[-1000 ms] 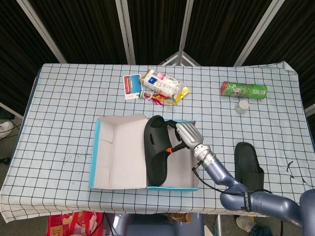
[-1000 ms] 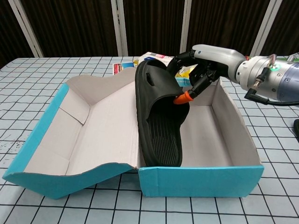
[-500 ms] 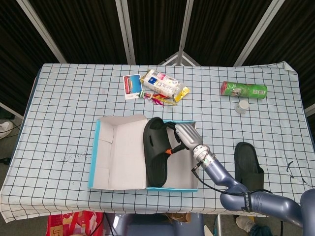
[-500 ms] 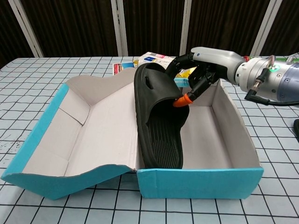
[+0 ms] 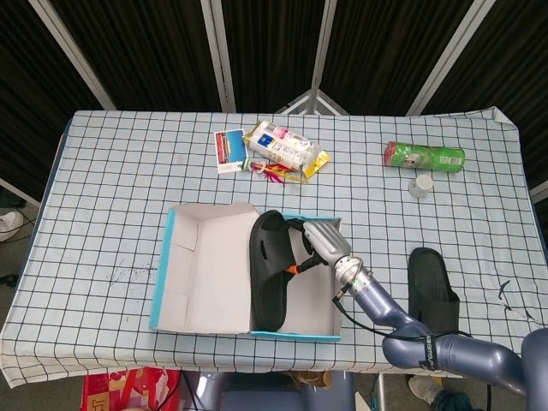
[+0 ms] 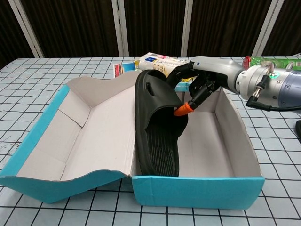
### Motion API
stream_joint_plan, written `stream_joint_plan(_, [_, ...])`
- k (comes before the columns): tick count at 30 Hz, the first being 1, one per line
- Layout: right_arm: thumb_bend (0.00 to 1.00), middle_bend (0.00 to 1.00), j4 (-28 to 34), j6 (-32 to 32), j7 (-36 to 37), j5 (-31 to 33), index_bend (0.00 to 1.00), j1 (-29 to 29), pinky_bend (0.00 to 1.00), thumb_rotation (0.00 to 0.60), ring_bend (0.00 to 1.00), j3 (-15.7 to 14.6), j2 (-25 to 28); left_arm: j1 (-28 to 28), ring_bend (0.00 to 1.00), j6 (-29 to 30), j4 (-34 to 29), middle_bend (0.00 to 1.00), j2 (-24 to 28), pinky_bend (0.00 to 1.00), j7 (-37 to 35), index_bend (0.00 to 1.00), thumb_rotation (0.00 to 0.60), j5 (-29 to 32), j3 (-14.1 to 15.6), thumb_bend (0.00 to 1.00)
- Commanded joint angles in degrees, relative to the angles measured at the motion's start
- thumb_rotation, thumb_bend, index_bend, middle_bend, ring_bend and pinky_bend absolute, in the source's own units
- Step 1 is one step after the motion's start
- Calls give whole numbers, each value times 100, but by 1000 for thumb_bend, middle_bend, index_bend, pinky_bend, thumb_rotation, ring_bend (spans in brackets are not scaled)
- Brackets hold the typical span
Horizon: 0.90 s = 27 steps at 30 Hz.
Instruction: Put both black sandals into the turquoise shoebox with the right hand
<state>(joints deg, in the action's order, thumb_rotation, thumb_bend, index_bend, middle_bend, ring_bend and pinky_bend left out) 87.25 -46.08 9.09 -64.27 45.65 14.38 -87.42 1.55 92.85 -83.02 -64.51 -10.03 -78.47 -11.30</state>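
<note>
My right hand (image 6: 200, 84) grips a black sandal (image 6: 157, 127) by its strap, the sandal tilted as I lower it along the left wall inside the turquoise shoebox (image 6: 197, 190) at centre frame. To the sandal's right, the box floor lies bare, with the lid flap open on the left. In the head view, the second sandal (image 5: 431, 287) lies on the checked tablecloth (image 5: 111, 197) at lower right, well apart from the box, near the table's front edge.

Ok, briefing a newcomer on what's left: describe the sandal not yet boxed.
Start at the turquoise shoebox near the table's front edge. Beyond its right wall, the loose black sandal lies flat on the checked cloth, untouched; the other sandal is in the box.
</note>
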Motion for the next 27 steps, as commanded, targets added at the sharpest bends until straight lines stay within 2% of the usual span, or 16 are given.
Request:
stream_joint_plan(1, [556,650,-70,17,2,0,766,1,528,600,734,-26,-50,1,32,1,5,56,-2,131,-1,152,600,1,-3,373])
stream_joint_plan(27, [560,650,-650,140,-288,-88,766,42,528,600,734,-269,-417,2,32,0,15,57,-10,131,5,152,600,15,-15,373])
